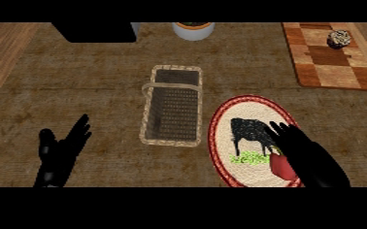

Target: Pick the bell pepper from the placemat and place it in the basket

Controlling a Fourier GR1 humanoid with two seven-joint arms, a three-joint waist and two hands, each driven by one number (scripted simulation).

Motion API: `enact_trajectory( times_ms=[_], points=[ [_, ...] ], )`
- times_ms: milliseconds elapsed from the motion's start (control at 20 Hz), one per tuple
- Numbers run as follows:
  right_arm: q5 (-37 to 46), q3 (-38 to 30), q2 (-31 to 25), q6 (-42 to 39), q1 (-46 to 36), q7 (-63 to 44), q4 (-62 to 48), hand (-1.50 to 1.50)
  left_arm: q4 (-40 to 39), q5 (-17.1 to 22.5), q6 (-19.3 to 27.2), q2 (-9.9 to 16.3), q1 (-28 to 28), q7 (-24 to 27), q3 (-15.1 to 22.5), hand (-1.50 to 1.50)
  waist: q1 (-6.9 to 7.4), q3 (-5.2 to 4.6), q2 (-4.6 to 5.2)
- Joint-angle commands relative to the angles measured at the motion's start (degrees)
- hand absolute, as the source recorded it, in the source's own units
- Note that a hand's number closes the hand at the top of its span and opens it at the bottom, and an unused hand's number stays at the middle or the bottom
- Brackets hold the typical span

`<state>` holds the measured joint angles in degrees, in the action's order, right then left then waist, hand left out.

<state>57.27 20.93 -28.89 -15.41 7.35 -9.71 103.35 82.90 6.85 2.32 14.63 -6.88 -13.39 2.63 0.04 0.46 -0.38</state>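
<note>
Red bell pepper [279,166] is sitting on the round placemat [228,121] at lower right, near its lower edge, & you're seeing only part of it b/c the right hand [309,156] is lying over it. That hand is coming in from the bottom edge w/ fingers stretched fwd across the mat; they're looking straight rather than curled, so it's reading as spread, touching or just above the pepper, can't tell which. The mat is showing a red rim, pale weave, a black cow figure & a green patch just beside the pepper. Wicker basket [171,106] is standing just left of the mat, long side running away from you. Left hand [62,152] is resting at lower left, fingers up & apart, well apart from the basket. Farther back, a white plant pot & a dark box [95,31] are sitting at the top edge; a checkered wooden board [326,63] at upper right is carrying a small speckled ball [339,38].
</note>
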Motion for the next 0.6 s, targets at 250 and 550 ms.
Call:
enact_trajectory(
  times_ms=[250,550],
  points=[
    [2.62,-1.01,2.23,2.82,0.75,4.14,-3.88,-1.50,2.34,-1.37,-0.20,-1.60,-3.00,-3.90,0.65,0.00,0.03,-0.44,0.32],
    [7.11,1.79,5.07,6.58,2.00,4.39,-8.03,1.50,-3.50,-2.76,-1.08,-1.73,-3.11,0.67,-0.67,0.00,0.04,-0.45,0.37]
  ],
)
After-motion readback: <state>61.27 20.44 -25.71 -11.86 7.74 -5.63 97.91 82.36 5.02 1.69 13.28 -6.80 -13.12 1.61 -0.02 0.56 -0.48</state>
